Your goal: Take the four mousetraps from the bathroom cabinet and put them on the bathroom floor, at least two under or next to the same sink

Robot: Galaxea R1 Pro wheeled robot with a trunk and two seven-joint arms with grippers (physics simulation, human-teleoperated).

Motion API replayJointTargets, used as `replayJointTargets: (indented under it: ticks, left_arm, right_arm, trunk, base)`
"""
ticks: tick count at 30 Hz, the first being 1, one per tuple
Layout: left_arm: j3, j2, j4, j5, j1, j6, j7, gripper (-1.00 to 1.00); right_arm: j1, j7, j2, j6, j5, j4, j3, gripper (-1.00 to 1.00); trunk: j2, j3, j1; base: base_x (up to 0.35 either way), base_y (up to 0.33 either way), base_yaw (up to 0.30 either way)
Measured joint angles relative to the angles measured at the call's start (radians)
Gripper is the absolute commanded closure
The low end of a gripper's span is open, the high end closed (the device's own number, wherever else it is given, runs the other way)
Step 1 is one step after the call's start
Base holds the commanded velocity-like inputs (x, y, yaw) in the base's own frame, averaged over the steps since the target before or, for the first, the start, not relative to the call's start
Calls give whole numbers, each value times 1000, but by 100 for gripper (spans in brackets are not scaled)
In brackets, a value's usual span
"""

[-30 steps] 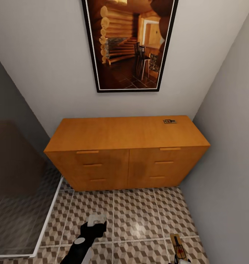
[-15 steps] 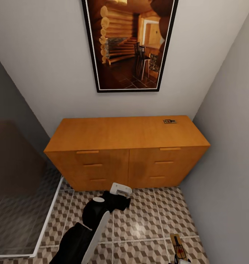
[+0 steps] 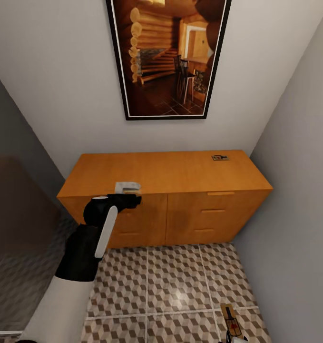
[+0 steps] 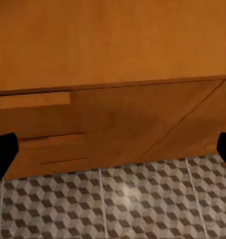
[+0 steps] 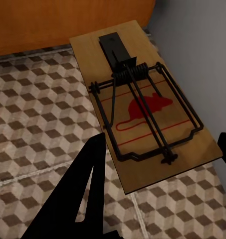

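Left pincer (image 3: 128, 187): up at the cabinet's (image 3: 166, 174) top-left drawer, fingers wide apart, holding nothing.
Right pincer (image 5: 157, 179): lower right, fingers on either side of the mousetrap.
Mousetrap (image 3: 231, 322): lower right, over the bathroom floor (image 3: 175, 281).
Second mousetrap (image 3: 220, 157): cabinet top, right.

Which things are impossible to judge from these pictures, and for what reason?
- Cabinet drawers: all shut in the head view, so any contents are hidden.
- Mousetrap on the cabinet top: too small in the head view to read detail.
- Right gripper: the mousetrap lies between its fingers, but contact is unclear.
- Left gripper: its fingers are cut off by the wrist view's edges.
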Motion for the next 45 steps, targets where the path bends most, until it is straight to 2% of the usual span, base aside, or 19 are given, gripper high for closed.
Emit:
replayJointTargets:
  ticks: [6,12,14,15,18,21,26,30,35,39,43,45]
  left_arm:
    - [9,0,71,4,-168,5,1,-100]
    - [10,-1,176,5,-286,9,1,-100]
    - [11,-2,255,5,-364,9,1,-100]
    - [11,-2,274,5,-381,9,1,-100]
    - [12,-2,426,5,-510,8,1,-100]
    - [13,-2,511,6,-571,8,1,-100]
    - [14,1,643,10,-619,7,-9,-100]
    - [15,1,654,24,-623,8,-30,-100]
    - [11,1,624,38,-624,8,-133,-100]
    - [1,4,549,47,-624,7,-235,-100]
    - [-35,20,519,44,-624,8,-259,-100]
    - [-68,33,477,45,-624,9,-264,-100]
  right_arm:
    - [0,0,0,1,0,0,0,100]
    - [0,0,0,1,0,0,0,100]
    - [0,0,0,1,0,0,0,100]
    - [0,0,0,1,0,-1,0,100]
    - [0,0,0,1,0,-1,0,100]
    - [0,0,0,1,0,0,0,100]
    - [0,0,-1,-1,0,-1,0,100]
    - [0,0,-1,-1,0,-1,0,100]
    - [0,0,0,-1,0,-1,2,100]
    - [0,-1,0,-1,0,-1,3,100]
    - [0,-1,0,-1,0,0,4,100]
    - [0,-1,0,-1,0,0,4,100]
  trunk:
    - [0,0,0]
    - [0,0,0]
    - [0,0,0]
    - [0,0,0]
    - [0,0,0]
    - [0,0,0]
    - [0,0,0]
    - [0,0,0]
    - [0,0,0]
    - [0,1,0]
    - [0,4,0]
    - [0,6,0]
  base:
    - [0,0,0]
    - [0,0,0]
    - [0,0,0]
    - [0,0,0]
    - [0,0,0]
    - [0,0,0]
    - [0,0,0]
    - [0,0,0]
    - [0,0,0]
    - [0,0,-99]
    - [0,0,-218]
    - [0,0,-243]
